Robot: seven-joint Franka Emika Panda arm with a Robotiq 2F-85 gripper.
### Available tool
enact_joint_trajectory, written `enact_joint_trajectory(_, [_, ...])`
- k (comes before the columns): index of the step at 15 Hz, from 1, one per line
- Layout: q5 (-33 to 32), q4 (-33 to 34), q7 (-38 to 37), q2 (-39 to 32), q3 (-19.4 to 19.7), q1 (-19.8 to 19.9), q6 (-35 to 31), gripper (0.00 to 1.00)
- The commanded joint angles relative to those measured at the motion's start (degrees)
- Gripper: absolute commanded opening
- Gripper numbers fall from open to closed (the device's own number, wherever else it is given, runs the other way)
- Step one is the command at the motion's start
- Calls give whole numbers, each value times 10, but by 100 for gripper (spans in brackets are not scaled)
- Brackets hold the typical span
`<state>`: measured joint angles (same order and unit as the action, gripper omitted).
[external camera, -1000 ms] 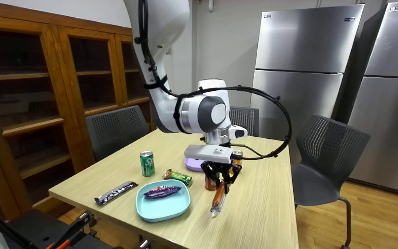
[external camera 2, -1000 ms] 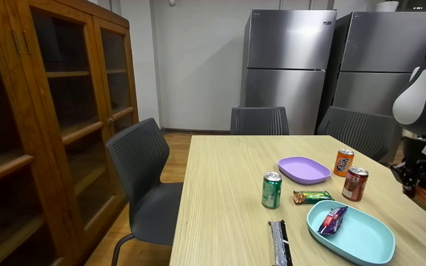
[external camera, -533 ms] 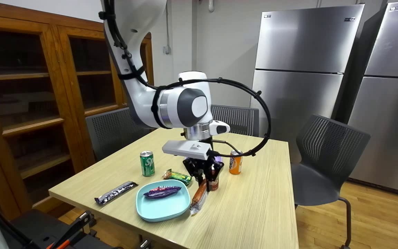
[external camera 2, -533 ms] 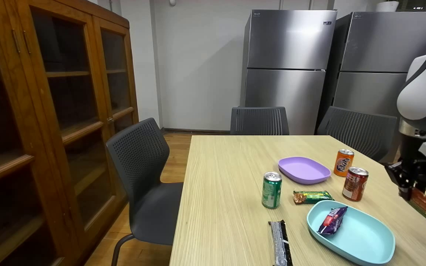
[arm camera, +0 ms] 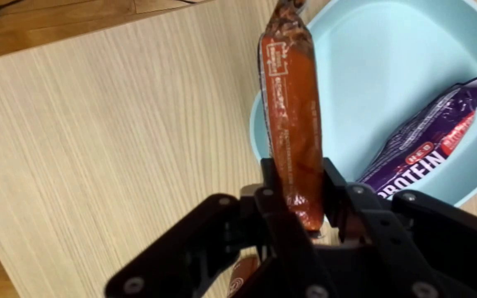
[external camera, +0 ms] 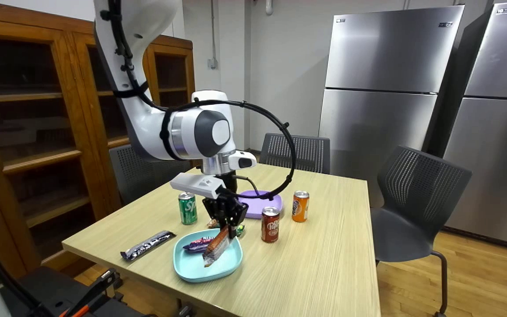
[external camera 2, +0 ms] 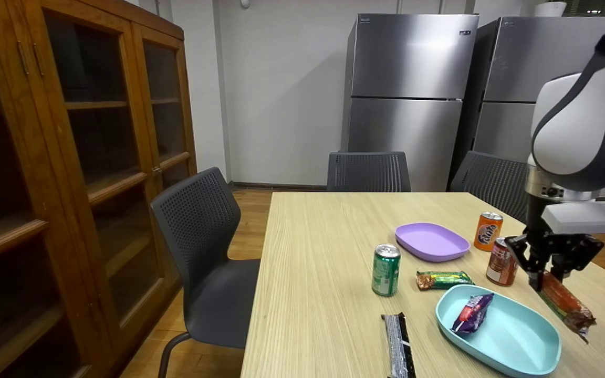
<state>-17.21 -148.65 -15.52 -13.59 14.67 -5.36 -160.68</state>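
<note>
Bench [arm camera: 131, 136] below claw [arm camera: 298, 182]; surface stretches from claw out to edge at wrist view's upper left. Turquoise tray [external camera: 192, 266]: lower than claw, to its upper right in wrist view. Dr Pepper can [external camera: 270, 226]: upright, right of claw in exterior view, gap between. Orange-brown wrapped bar [arm camera: 296, 107]: clamped in claw, held above bench, jutting past claw, overlapping tray rim in wrist view. Purple protein bar [arm camera: 429, 136]: in tray, right of claw in wrist view.
</note>
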Motion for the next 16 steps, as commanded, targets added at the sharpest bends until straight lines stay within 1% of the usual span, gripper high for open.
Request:
enact_joint_trajectory(1, [5,-1,-57,12,-21,-21,23,7])
enact_joint_trajectory(6, [31,22,-103,-17,-40,-35,16,7])
enact_joint_trajectory(8, [41,36,-127,-33,-39,-41,13,7])
enact_joint_trajectory(13, [55,71,-196,-85,-16,-65,12,7])
enact_joint_trajectory(16, [69,90,-218,-113,-10,-74,16,7])
